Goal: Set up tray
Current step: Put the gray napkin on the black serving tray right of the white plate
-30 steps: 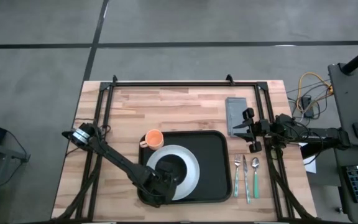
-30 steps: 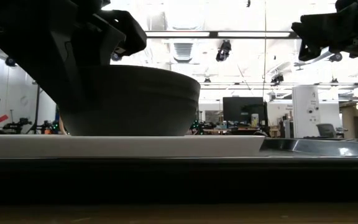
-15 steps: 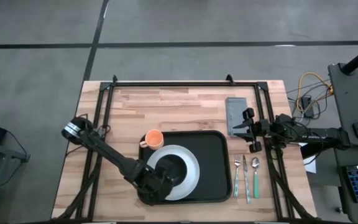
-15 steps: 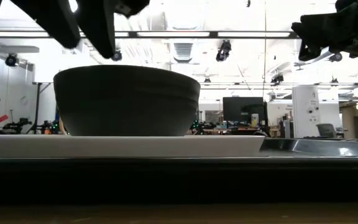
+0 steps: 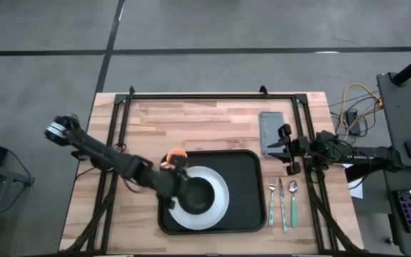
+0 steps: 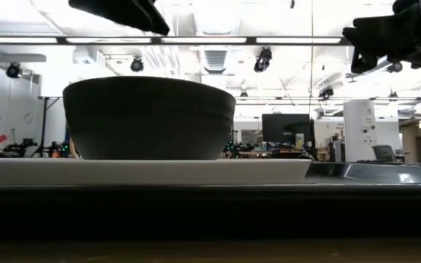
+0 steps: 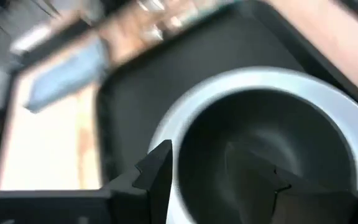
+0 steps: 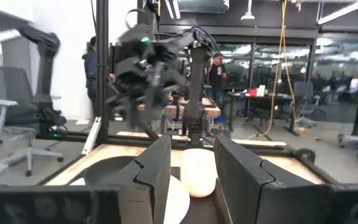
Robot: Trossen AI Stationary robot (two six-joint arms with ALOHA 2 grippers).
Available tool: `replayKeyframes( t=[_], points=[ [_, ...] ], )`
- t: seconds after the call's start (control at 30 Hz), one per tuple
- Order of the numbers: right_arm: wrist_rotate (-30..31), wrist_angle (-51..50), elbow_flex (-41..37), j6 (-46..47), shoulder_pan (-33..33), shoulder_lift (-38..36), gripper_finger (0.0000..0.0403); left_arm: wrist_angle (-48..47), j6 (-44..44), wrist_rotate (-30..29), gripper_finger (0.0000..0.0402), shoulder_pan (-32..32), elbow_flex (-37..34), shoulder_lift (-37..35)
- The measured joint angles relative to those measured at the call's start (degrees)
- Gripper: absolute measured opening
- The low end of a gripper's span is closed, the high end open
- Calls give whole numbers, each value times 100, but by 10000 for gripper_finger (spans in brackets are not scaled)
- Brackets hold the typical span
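Note:
The black tray [image 5: 245, 189] lies on the wooden table. On it sits a white plate [image 5: 220, 203], and a black bowl [image 5: 198, 194] stands on the plate. An orange cup [image 5: 177, 155] stands at the tray's far left corner, partly behind my left arm. My left gripper [image 5: 180, 187] hangs open above the bowl's left side and touches nothing; in the left wrist view its fingers [image 7: 160, 165] stand apart over the bowl [image 7: 266, 149]. My right gripper [image 5: 285, 150] waits open above the table's right side.
A grey napkin [image 5: 270, 132] lies on the table beyond the tray's far right corner. A fork [image 5: 272, 201], a knife [image 5: 282, 205] and a spoon [image 5: 293, 203] lie side by side to the right of the tray. Bare wood stretches along the far edge.
My left gripper has risen from the bowl's near left side and drawn back toward the table's far left, tipping up from steeply down. The bowl has stayed put on the plate.

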Motion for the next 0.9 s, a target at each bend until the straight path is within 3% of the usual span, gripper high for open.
replayKeyframes(
  t=[0.3,0.43,0.57,0.9],
  points=[
    [0,0,0,32,0,13,112,2153,108,48,130,901,-2532,-2306],
    [0,0,0,-63,2,17,112,2941,103,504,130,1402,-3453,-3016],
    [0,-4,0,-126,1,17,112,3561,114,945,130,1818,-4026,-3617],
    [1,-219,-2,-130,1,17,112,3542,-49,994,130,2129,-4677,-4956]
  ],
)
